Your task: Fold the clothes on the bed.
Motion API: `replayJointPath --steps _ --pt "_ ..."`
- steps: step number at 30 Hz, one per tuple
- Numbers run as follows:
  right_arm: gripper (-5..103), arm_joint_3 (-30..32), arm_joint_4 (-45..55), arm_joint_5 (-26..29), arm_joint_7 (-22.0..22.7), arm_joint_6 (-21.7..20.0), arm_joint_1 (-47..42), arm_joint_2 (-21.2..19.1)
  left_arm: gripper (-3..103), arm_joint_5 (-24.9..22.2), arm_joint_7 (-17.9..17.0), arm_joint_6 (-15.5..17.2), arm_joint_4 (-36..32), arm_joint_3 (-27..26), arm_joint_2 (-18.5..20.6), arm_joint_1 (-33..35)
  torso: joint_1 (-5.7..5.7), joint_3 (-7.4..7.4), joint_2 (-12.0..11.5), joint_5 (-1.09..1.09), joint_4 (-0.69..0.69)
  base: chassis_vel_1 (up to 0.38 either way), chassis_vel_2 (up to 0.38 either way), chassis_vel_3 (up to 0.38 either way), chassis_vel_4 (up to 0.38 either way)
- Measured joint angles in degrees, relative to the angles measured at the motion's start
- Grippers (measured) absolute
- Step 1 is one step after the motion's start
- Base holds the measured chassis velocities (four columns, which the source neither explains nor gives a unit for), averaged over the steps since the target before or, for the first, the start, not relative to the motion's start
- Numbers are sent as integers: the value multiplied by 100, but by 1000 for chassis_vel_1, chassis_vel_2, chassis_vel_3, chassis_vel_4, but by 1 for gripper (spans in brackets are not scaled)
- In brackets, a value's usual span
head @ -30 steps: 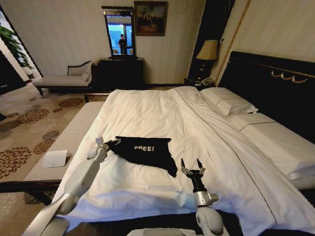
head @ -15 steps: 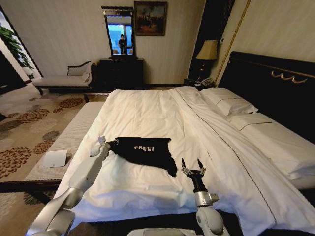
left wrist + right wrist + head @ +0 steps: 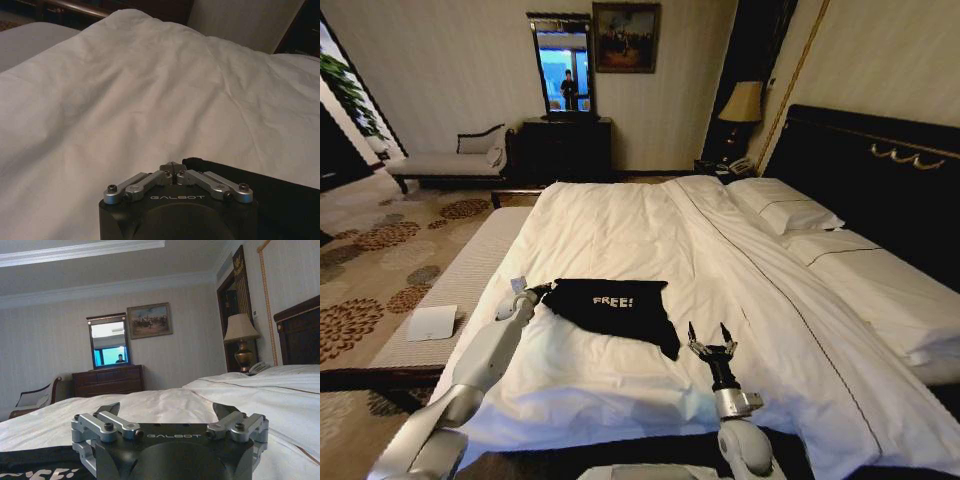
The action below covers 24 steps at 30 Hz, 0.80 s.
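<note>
The black shirt [image 3: 613, 305] lies partly folded on the near half of the bed [image 3: 620, 225], its "FREE!" lettering up and one corner trailing toward the right gripper [image 3: 711, 335]. The left gripper [image 3: 534, 291] sits at the shirt's left edge with its fingers [image 3: 172, 167] pinched together on nothing just beside the black hem, probably there to grip it so that side can be lifted and laid across. The right gripper rests low on the sheet just beside the trailing corner, fingers spread wide and holding nothing, seemingly waiting its turn.
</note>
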Motion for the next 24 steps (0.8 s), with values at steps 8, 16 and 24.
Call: replayJointPath --steps 8,16,24 --pt "100 -4 -6 -7 34 29 -14 9 -2 100 185 -153 -321 -30 45 311 0 0 0 -1 0 0 0 0 0" --pt "100 -25 -49 -61 34 80 -50 32 30 251 252 -314 -326 -94 -36 442 0 0 0 0 0 0 0 0 0" --pt "100 -73 -83 -129 34 90 -61 79 57 352 275 -355 -155 -37 -153 362 0 0 0 0 0 0 0 0 0"
